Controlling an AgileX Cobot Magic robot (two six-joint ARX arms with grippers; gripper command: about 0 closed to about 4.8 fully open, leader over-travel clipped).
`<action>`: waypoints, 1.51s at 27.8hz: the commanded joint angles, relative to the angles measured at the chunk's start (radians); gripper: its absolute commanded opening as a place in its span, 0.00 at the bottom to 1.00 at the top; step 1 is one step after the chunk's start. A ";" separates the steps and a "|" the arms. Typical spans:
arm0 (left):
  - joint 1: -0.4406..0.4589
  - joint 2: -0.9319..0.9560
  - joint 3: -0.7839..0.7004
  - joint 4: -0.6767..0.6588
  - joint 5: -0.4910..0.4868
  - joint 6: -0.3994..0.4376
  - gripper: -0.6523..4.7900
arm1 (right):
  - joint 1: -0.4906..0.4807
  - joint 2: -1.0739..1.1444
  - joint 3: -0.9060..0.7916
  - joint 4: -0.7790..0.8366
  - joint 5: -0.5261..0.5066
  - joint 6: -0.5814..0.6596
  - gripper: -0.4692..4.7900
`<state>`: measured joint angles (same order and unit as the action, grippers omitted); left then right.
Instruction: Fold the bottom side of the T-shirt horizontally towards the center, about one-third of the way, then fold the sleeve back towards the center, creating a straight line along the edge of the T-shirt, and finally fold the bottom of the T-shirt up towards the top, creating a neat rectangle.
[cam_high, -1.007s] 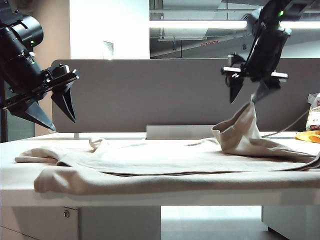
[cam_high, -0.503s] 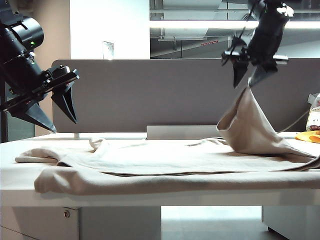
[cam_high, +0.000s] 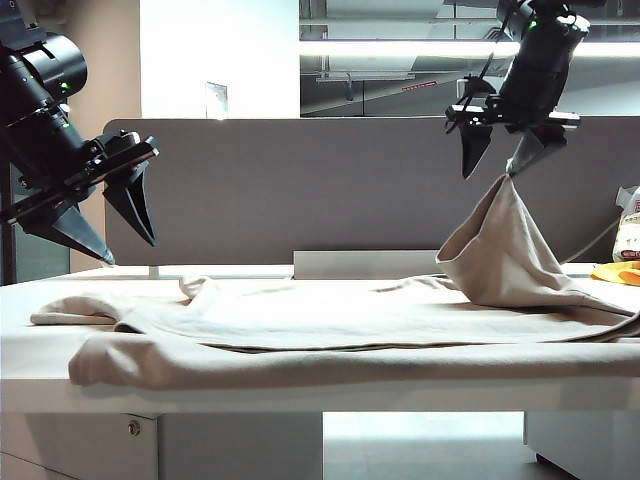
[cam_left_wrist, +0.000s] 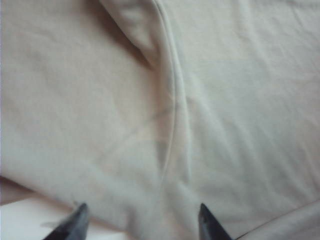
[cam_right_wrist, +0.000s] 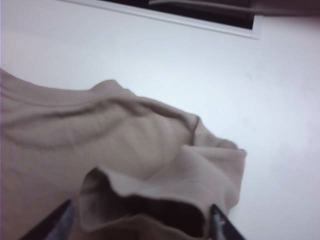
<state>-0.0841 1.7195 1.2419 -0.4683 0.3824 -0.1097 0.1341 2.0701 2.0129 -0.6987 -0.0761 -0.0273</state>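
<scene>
Looks like the sleeve fold: right gripper (cam_high: 507, 168), jaws spread, has the T-shirt (cam_high: 330, 325) sleeve (cam_high: 500, 250) snagged on one fingertip and needs to carry it centerward, while left gripper (cam_high: 112, 228) hovers open, empty.

Over the last second the right gripper (cam_high: 506, 160) has climbed slightly, its fingertips still in front of the grey partition and below its top edge, carrying a raised peak of the T-shirt (cam_high: 500, 250) up with it. That cloth peak now stands taller and narrower against the partition than a second ago. The jaws, nearly together half a second ago, now stand visibly apart, and the fabric hangs from only the one fingertip (cam_high: 516, 166) farther from the partition's middle.
</scene>
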 joint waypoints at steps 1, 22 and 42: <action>-0.008 -0.003 0.002 0.010 0.026 -0.003 0.66 | 0.002 -0.006 0.003 -0.014 -0.023 0.005 0.81; -0.003 -0.003 0.002 0.014 -0.177 -0.003 0.67 | 0.013 -0.006 0.003 -0.068 -0.095 0.053 1.00; 0.139 0.158 0.124 -0.006 -0.173 -0.066 0.67 | 0.014 -0.006 0.003 -0.111 -0.110 0.052 1.00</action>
<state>0.0463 1.8816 1.3487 -0.4835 0.2070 -0.1738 0.1467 2.0701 2.0121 -0.8139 -0.1806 0.0223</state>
